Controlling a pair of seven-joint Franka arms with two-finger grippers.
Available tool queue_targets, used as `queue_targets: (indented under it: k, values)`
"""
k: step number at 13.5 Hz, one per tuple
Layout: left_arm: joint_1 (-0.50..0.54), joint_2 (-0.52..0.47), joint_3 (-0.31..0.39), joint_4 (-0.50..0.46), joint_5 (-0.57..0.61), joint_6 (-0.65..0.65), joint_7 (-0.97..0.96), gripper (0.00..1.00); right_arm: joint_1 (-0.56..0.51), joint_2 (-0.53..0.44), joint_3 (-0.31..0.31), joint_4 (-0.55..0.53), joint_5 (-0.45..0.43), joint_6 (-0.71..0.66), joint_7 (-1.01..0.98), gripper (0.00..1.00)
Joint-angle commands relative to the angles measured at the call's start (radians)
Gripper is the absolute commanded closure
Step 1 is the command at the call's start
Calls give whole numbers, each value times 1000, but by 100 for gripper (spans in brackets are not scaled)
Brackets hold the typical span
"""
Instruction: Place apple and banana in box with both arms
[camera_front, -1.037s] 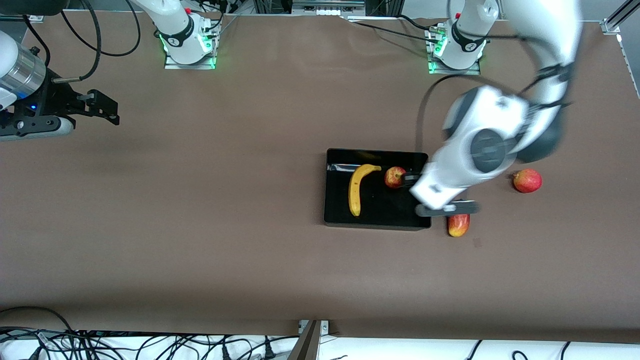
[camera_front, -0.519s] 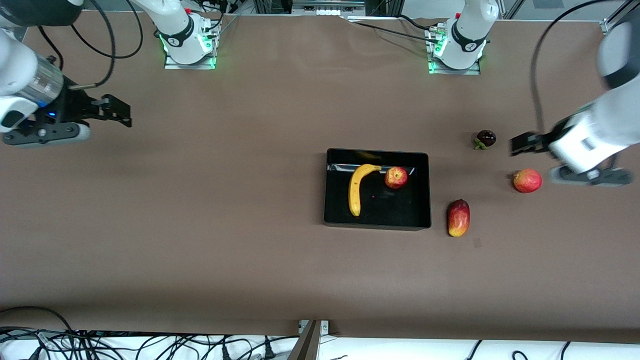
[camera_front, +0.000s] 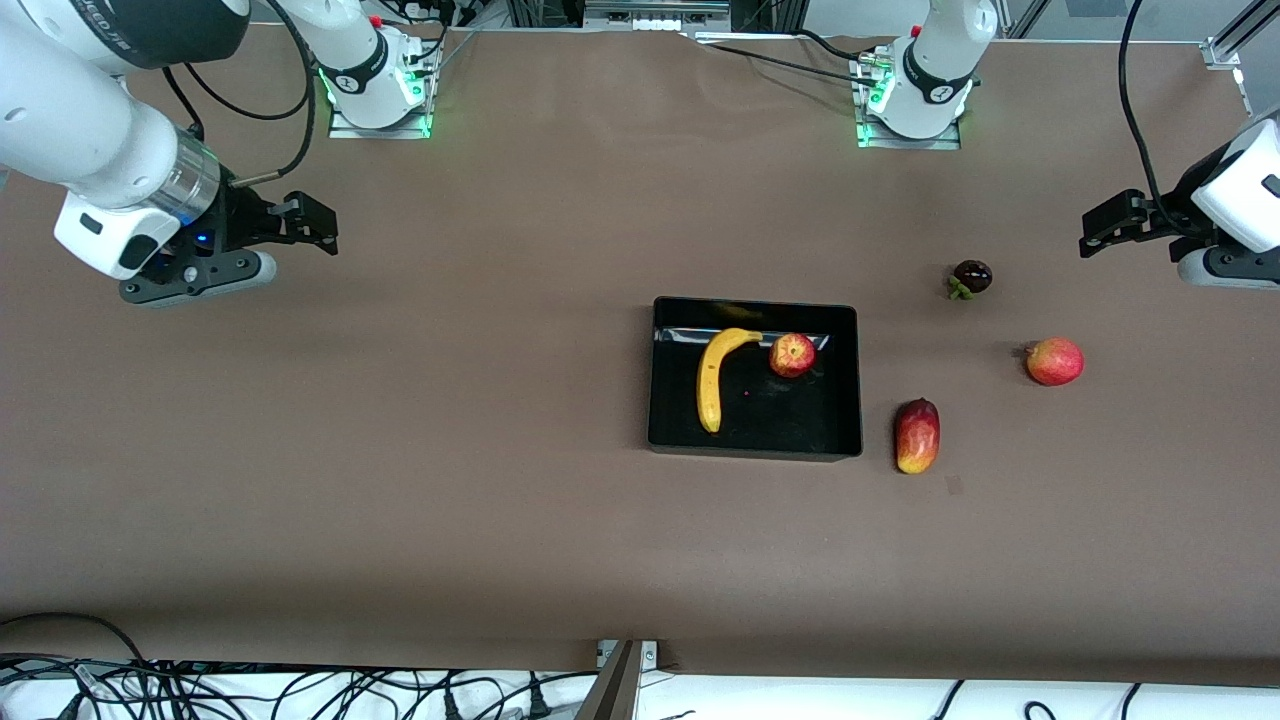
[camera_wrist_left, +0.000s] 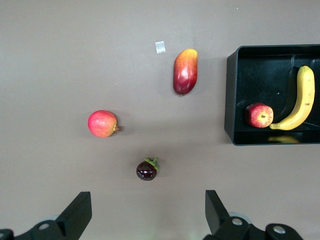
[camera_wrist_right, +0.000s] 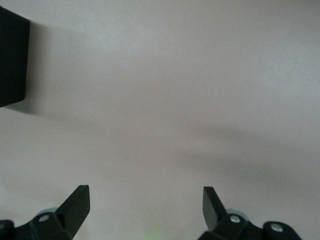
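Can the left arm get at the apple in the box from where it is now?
Probably yes. The left end effector is open and empty, the apple lies uncovered in the box beside the banana, and nothing stands between them.

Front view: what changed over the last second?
The left gripper rose away from the apple in the box and drew back, open, to the left arm's end of the table. The right gripper, open, shifted slightly toward the box. The banana and loose fruits stayed put.
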Motion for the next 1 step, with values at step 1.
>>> queue_targets:
  k: [1]
  values:
    - [7, -20, -6, -24, 13, 12, 9, 0, -8, -10, -33, 14, -3, -16, -38, 0]
